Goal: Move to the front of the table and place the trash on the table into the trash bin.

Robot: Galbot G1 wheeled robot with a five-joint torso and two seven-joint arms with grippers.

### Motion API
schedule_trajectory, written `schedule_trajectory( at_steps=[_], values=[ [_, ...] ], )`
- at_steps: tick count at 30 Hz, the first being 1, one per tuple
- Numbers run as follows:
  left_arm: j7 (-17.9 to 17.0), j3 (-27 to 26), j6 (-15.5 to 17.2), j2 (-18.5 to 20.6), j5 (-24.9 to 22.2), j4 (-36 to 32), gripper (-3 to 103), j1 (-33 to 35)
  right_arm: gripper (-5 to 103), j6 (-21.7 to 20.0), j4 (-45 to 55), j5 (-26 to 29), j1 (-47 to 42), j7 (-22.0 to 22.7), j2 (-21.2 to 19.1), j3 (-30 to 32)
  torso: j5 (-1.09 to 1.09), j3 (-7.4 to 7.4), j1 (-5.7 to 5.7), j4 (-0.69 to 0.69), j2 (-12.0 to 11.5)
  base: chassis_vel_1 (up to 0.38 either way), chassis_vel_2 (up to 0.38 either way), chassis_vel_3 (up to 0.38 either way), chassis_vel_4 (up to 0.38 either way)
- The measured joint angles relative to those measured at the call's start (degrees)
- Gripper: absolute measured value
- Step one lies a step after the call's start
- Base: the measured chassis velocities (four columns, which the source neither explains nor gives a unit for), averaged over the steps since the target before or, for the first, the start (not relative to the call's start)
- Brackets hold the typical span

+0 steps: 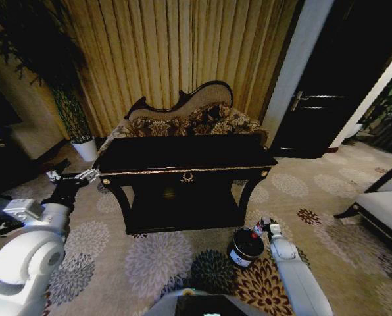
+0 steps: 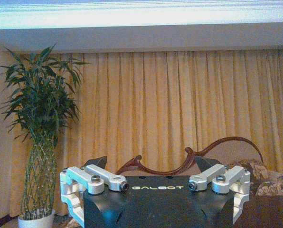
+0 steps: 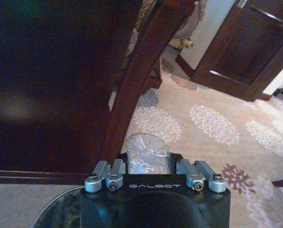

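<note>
Left gripper (image 1: 70,179) sits at mid-left of the head view, raised just off the table's left front corner, fingers (image 2: 106,179) spread wide and holding nothing; in the left wrist view it looks over the sofa (image 2: 236,156) toward the curtain (image 2: 170,109), plant (image 2: 39,133) at left of that frame. Table (image 1: 183,155) fills the centre of the head view; its top looks bare, no paper wads that I can make out against the dark gloss. Bin (image 1: 246,248) stands on the carpet at lower centre-right, just off the table's right front leg (image 3: 136,85). Right gripper (image 1: 262,228) is at the bin's upper right rim, clamped on the bottle (image 3: 146,154); red cap and label show at the fingers in the head view, and the clear crumpled body shows between the closed fingers in the right wrist view, with the bin's dark rim at the bottom edge of that frame. Judged step: drop-off, the bottle is above or at the bin mouth but not released. Next move calls for opening the fingers. Margins: table leg and lower shelf close on the left of the bin; open carpet to the right and toward the door (image 1: 321,99), so retreat upward and rightward looks freest.
</note>
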Motion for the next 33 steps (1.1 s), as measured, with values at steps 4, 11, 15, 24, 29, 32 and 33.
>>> schedule_trajectory(
  at_steps=[4,11,15,24,29,32,33],
  values=[
    [0.91,-0.64,-0.06,1.27,-0.70,0.10,100,-0.13,44,1.07,-0.56,-1.13,0.38,0.00,2.58,0.16,0.02,0.00,0.00,0.01,0.00,0.000,0.000,0.000,0.000],
    [2.15,-2.23,-0.06,2.51,-1.31,-0.99,100,-0.02,71,5.05,-0.47,-1.45,0.88,0.00,3.77,-0.04,0.00,0.00,0.00,0.00,0.00,0.000,0.000,0.000,0.000],
    [2.18,-2.32,-0.23,2.43,-1.31,-1.26,100,0.29,88,5.17,1.57,-1.21,0.39,0.00,3.78,0.08,0.01,0.00,-0.01,0.01,0.00,0.000,0.000,0.000,0.000],
    [1.98,-1.61,-0.86,1.69,-1.07,-0.95,100,0.07,100,6.61,18.01,6.47,-4.13,0.01,2.38,-0.29,-0.01,0.00,0.00,0.00,0.00,0.000,0.000,0.000,0.000],
    [-0.10,-0.95,-0.86,1.38,-0.75,-0.90,100,-0.24,100,7.27,33.47,11.59,-9.06,0.02,1.84,-2.75,-0.01,-0.01,0.00,-0.01,0.00,0.000,0.000,0.000,0.000],
    [-0.73,-1.07,-0.75,1.72,-0.66,-0.89,100,-0.40,100,3.87,45.06,16.65,-12.29,0.01,1.33,-5.41,0.00,-0.01,0.00,0.02,0.00,0.000,0.000,0.000,0.000],
    [-0.79,-1.30,-0.64,2.08,-0.66,-0.96,100,-0.34,100,1.63,50.91,19.76,-14.68,0.02,0.81,-6.11,-0.01,-0.01,0.00,0.02,0.00,0.000,0.000,0.000,0.000]
  ],
)
